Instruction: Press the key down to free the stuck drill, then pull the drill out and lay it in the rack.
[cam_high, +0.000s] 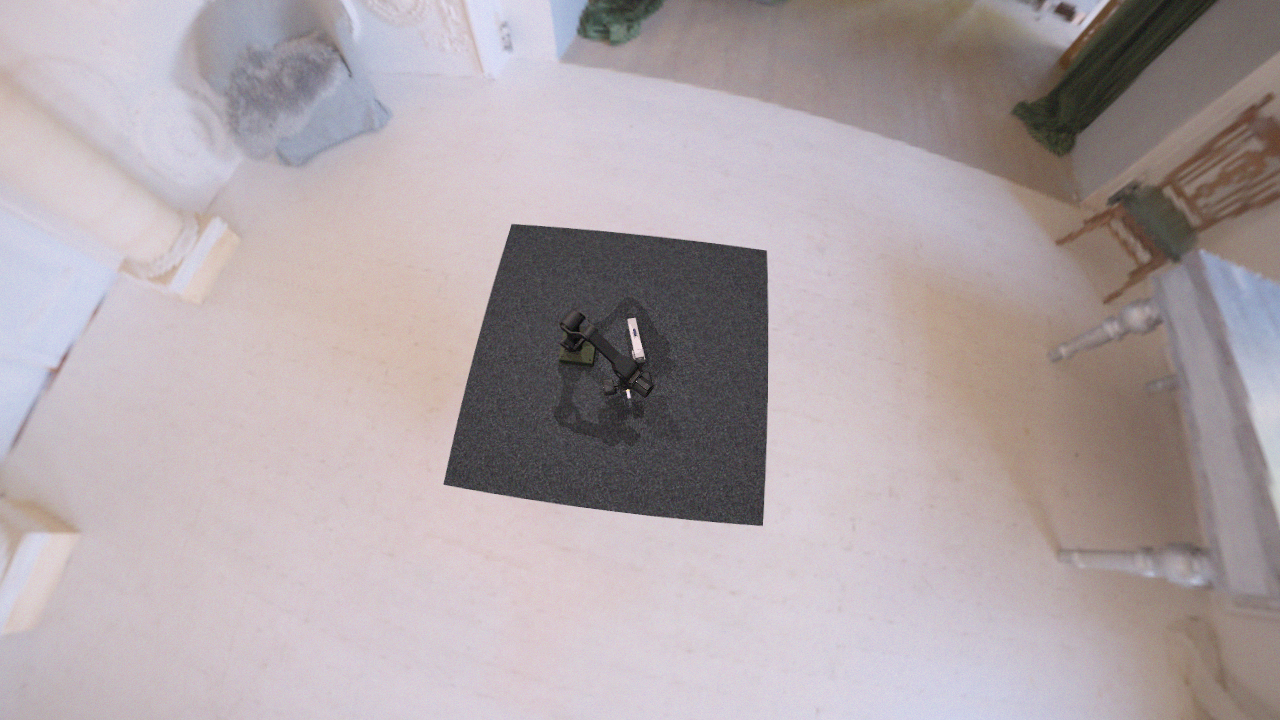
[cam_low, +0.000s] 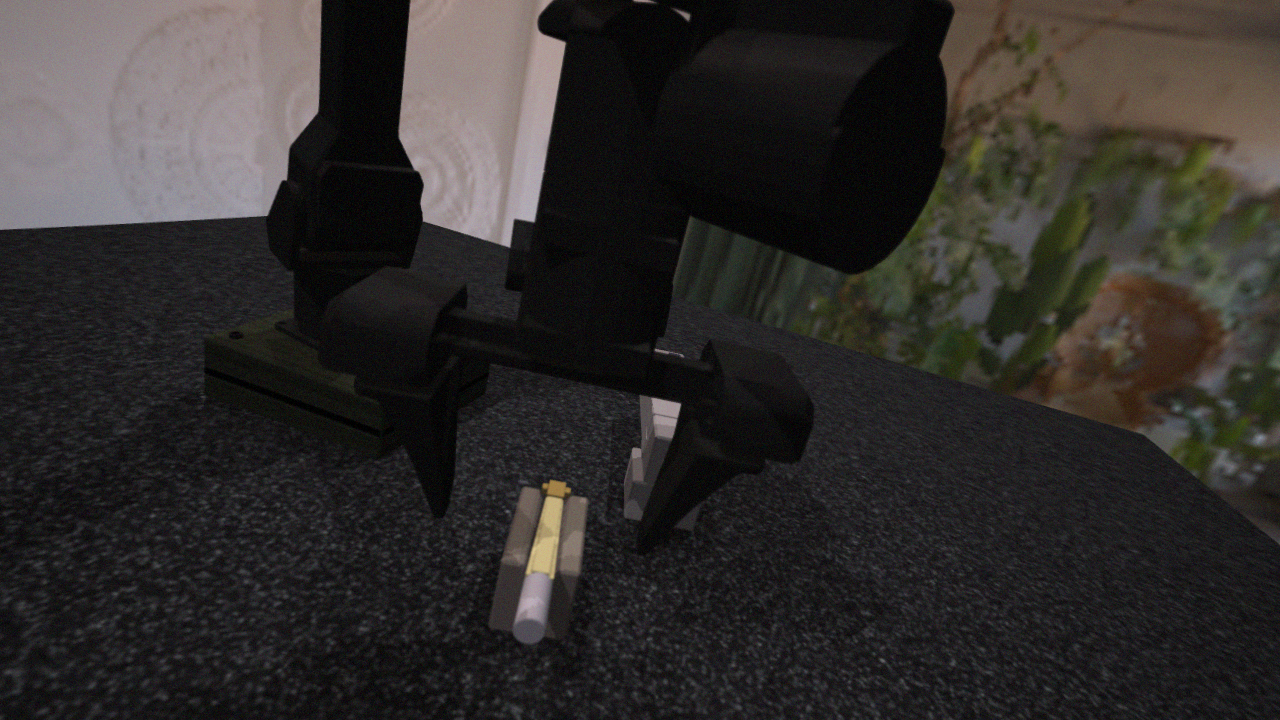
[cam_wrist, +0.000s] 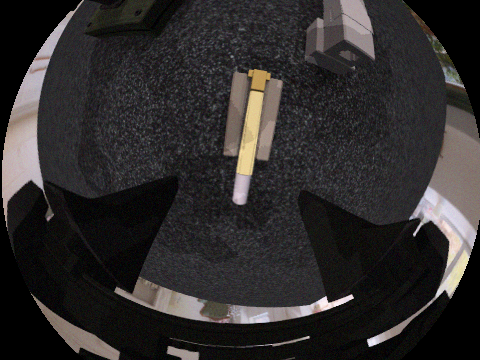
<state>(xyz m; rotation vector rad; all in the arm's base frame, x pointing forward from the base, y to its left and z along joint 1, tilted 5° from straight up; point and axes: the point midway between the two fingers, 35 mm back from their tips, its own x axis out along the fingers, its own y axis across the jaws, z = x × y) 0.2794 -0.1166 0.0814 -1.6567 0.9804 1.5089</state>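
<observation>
Drill (cam_low: 543, 548) lies cradled in the rack (cam_low: 510, 559); my fingers (cam_low: 666, 483) hang wide and hold nothing, so it rests there.

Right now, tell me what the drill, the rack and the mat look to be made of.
Drill: matte yellow body with a pale grey tip, flat and unshiny, perhaps plastic or painted metal. Rack: two dull grey-tan rails, blocky and unmarked, maybe plastic or unfinished wood; hard to tell. Mat: dark, finely speckled, no glare, like coarse felt or rubber granulate.
</observation>
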